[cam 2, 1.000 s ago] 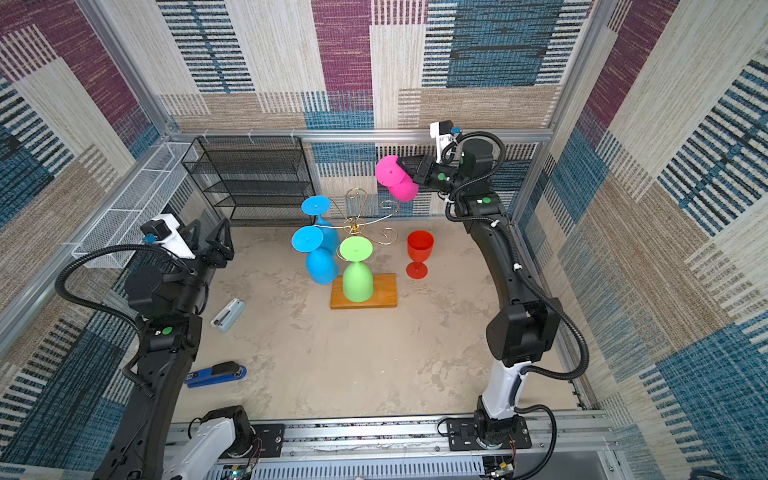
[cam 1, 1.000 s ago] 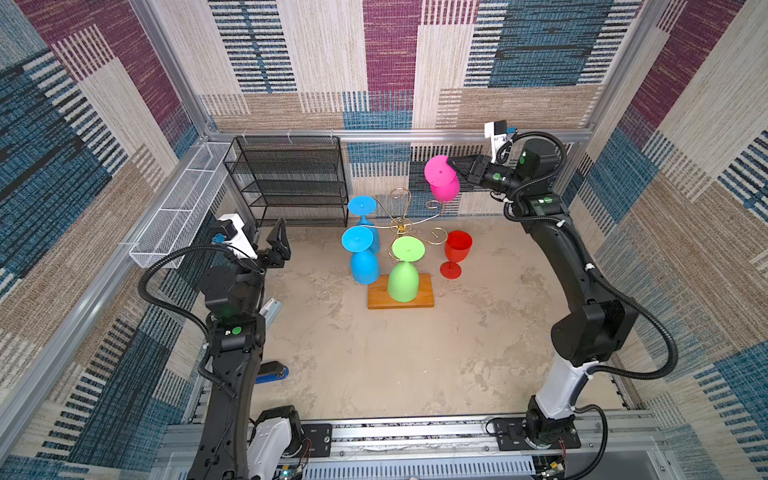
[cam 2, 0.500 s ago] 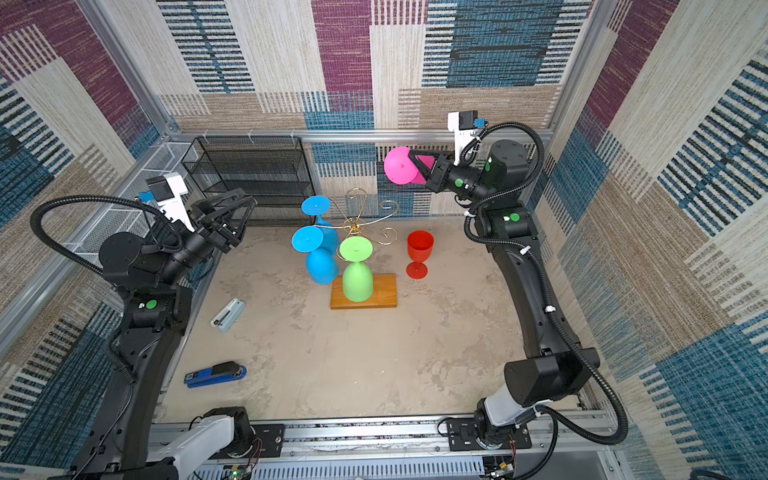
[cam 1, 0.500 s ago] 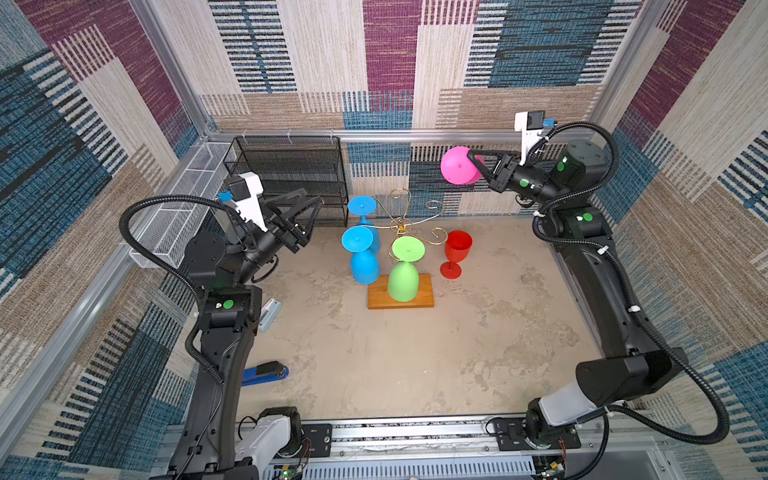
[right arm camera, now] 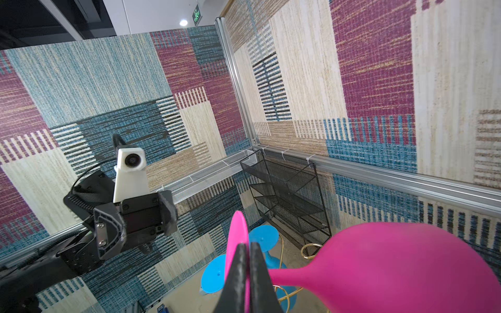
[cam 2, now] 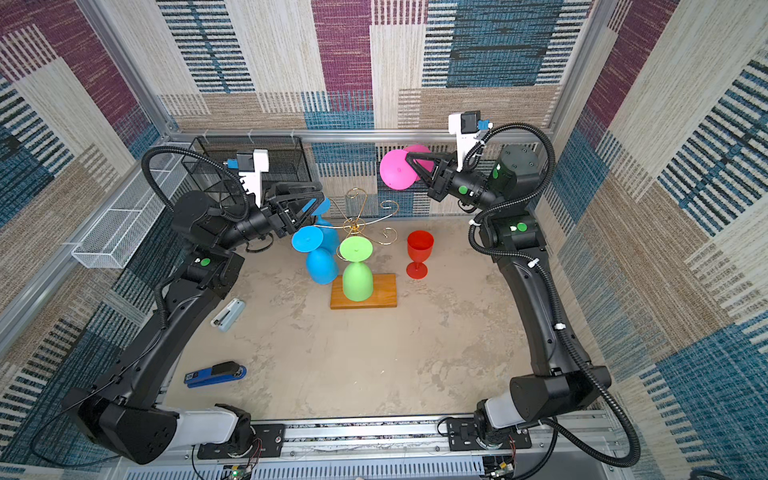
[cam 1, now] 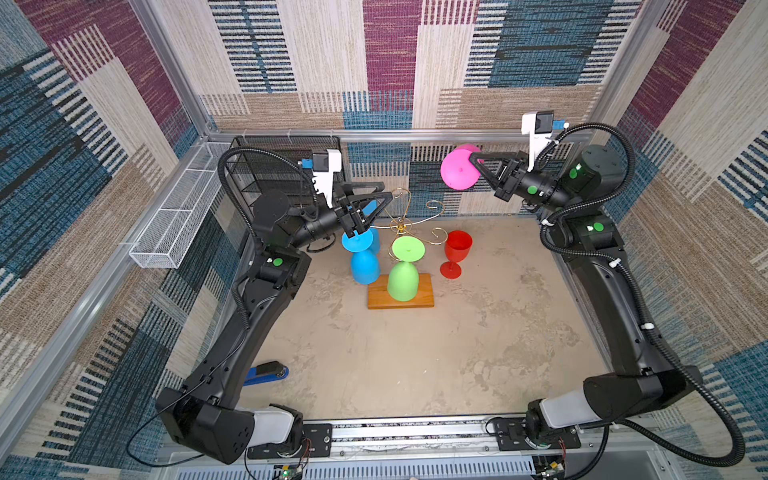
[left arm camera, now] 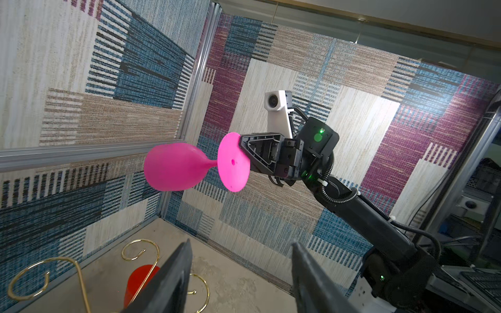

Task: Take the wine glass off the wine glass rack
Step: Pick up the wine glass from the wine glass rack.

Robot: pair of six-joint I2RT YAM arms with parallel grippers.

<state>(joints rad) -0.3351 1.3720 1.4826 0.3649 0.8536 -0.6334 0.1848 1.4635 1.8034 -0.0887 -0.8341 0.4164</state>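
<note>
Up near the far wall, right of centre, the right gripper (cam 1: 473,158) is squeezed tight on the pink wine glass (cam 1: 457,172), with both fingers pinching the edge of its flat foot. The glass lies on its side in mid-air with the bowl aimed at the far wall. It's fully clear of the wine glass rack (cam 1: 424,296) and up above the rack's right side.

The rack sits mid-table toward the far side. A green wine glass (cam 1: 402,282) hangs upside down from its near arm, and two blue wine glasses (cam 1: 365,266) hang upside down on its left. A red wine glass (cam 1: 457,247) stands upright on the table (cam 1: 415,365) just right of the rack.

The left gripper (left arm camera: 241,242) hangs at the rack's left side, over the blue ones. Its jaws are spread with nothing between them. Honestly can't tell from the top views if it's brushing a blue foot.

Other stuff: there's a blue stapler (cam 2: 216,374) near left, a pale stapler (cam 2: 227,314) a bit farther in, a black mesh shelf unit (right arm camera: 287,195) in the far left corner, and a white wire basket (cam 1: 174,220) on the left wall.
</note>
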